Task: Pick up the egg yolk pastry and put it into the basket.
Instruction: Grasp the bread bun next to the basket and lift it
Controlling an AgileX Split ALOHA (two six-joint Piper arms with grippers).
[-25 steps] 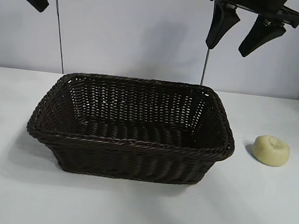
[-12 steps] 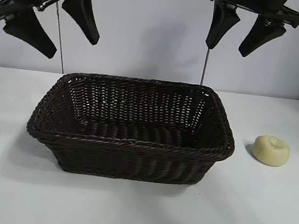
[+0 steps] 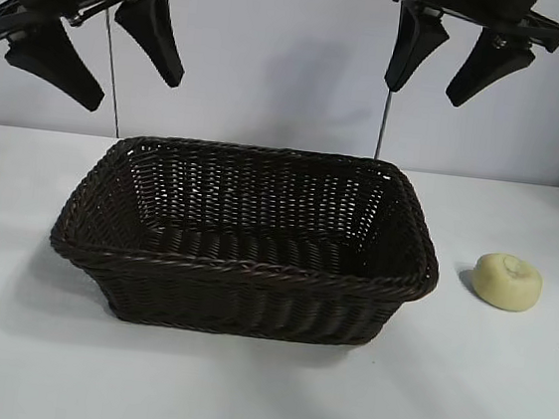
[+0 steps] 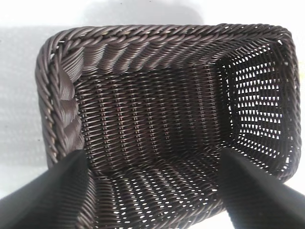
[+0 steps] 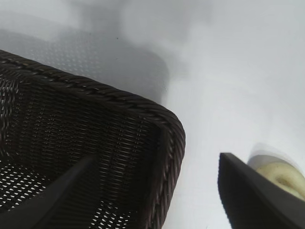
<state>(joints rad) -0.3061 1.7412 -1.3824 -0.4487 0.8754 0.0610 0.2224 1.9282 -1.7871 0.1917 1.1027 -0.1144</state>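
Exterior view: the left hand [image 3: 96, 55] has come down since the earlier pictures, hanging released above the basket [image 3: 244, 266]'s left end. The right hand [image 3: 442, 74] stays released, high above the worktop [image 3: 260, 398]; the egg yolk pastry [image 3: 507, 282] lies right of the basket, well below it.

Left wrist view: the basket interior [image 4: 157, 119] shows between the fingers.

Right wrist view: the pastry [image 5: 281, 174] peeks beside one finger [image 5: 252, 200].

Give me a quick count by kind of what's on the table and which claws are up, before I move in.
Egg yolk pastry: 1, on the table right of the basket
Basket: 1, nothing inside
Claws: 2, left claw and right claw, both open, raised above the table
Total: 4
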